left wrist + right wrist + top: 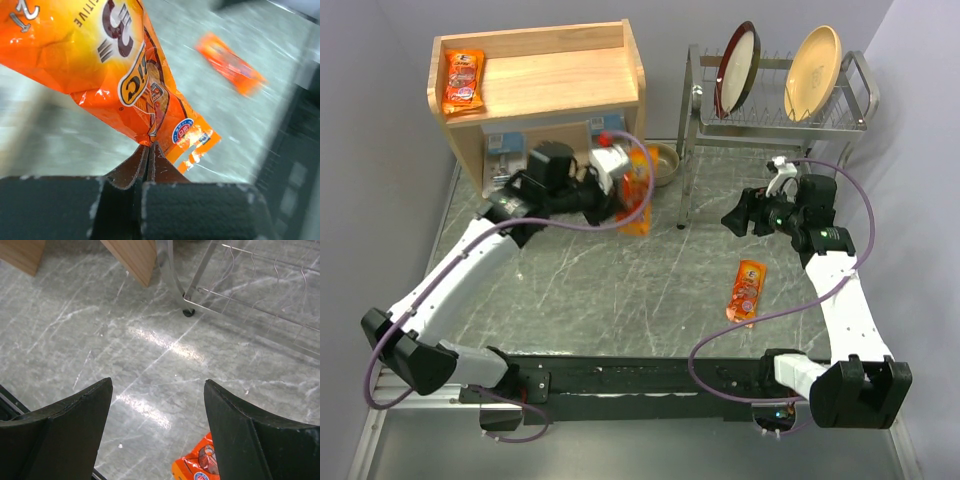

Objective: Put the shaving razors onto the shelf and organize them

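Marble tabletop (pixel 620 290) | left hand (pixel 149 152) pinches orange pack (pixel 115 65) | plates (pixel 815 72) overhead only

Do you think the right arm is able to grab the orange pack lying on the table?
Probably yes. The right end effector is open and empty, the orange pack lies flat close by, and nothing sits between them.

Robotics lab test bench: two robot arms (pixel 440 295) trailing purple cables (pixel 692 362) are bolted to a black rail (pixel 640 375) at the near edge of a marble-look table (pixel 620 300), hemmed in on three sides by bare grey walls (pixel 380 90). The household goods set out on it, a wooden shelf (pixel 570 80), a wire rack (pixel 770 125) holding two plates (pixel 738 68) and orange packs (pixel 463 82), give it the look of a mock kitchen counter.
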Tool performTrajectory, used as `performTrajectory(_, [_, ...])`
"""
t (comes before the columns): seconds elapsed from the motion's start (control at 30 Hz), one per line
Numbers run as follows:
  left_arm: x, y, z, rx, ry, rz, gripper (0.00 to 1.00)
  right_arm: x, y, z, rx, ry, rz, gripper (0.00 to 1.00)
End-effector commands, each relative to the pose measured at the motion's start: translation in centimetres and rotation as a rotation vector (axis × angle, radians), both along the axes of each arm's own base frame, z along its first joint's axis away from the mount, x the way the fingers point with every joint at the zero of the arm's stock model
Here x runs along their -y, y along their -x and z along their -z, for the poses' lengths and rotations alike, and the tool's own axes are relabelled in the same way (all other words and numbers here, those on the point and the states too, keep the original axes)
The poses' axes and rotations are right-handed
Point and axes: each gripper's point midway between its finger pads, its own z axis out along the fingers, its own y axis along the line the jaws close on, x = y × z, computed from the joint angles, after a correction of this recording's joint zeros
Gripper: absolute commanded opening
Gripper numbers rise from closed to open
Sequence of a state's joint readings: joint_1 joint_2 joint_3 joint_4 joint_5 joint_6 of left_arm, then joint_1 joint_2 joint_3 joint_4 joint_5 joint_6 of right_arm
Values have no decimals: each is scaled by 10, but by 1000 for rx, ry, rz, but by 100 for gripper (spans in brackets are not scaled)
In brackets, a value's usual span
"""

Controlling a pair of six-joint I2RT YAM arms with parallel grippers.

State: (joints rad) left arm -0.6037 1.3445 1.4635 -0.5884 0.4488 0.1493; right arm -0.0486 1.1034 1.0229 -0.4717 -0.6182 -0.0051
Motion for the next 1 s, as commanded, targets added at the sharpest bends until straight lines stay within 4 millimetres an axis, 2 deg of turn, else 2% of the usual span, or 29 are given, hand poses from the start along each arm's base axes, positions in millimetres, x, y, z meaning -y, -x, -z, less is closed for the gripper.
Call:
performTrajectory(0.0, [-53,-45,-80,277,8,-231,1,-5,-6,-28,83,-49,-11,81])
performTrajectory(0.07, [-65,-60,-98,316,1,-279,1,-7,-3,-27,80,-59,-12,81])
performTrajectory(0.1, [-75,-68,-120,352,21,-307,1,-7,0,-23,72,-62,-13,81])
performTrajectory(0.17, [-88,-74,-147,418,40,-345,1,-8,4,-19,67,-60,-16,81])
performTrajectory(0.23, [-95,-79,-157,452,35,-366,1,-7,9,-13,57,-55,-14,81])
performTrajectory(0.27, [-102,-80,-169,483,38,-382,1,-7,12,-11,53,-55,-16,81])
performTrajectory(0.33, [-109,-87,-173,486,34,-405,1,-8,15,-7,47,-59,-16,81])
performTrajectory(0.37, [-117,-89,-183,507,37,-425,1,-8,18,-3,41,-61,-14,81])
performTrajectory(0.43, [-125,-99,-182,516,4,-450,1,-9,19,-1,43,-72,-15,81])
performTrajectory(0.47, [-136,-102,-193,537,8,-478,1,-10,21,2,36,-77,-16,81])
performTrajectory(0.53, [-143,-114,-193,525,2,-486,1,-10,20,3,39,-82,-13,81])
performTrajectory(0.57, [-155,-113,-206,536,-2,-509,1,-11,21,6,33,-85,-13,81])
performTrajectory(0.6, [-155,-131,-193,496,-26,-511,1,-11,20,6,34,-86,-11,81])
performTrajectory(0.63, [-157,-135,-192,477,-33,-509,1,-11,20,7,29,-88,-13,81])
performTrajectory(0.67, [-166,-130,-207,490,-30,-525,1,-11,20,7,29,-89,-14,81])
performTrajectory(0.7, [-165,-145,-194,456,-49,-519,1,-11,20,7,30,-86,-16,81])
performTrajectory(0.8, [-168,-149,-194,475,-77,-502,1,-10,18,7,33,-84,-14,81])
performTrajectory(0.87, [-169,-150,-184,463,-88,-489,1,-11,17,7,31,-87,-17,81])
performTrajectory(0.97, [-172,-149,-186,436,-44,-493,1,-11,17,7,34,-91,-13,81])
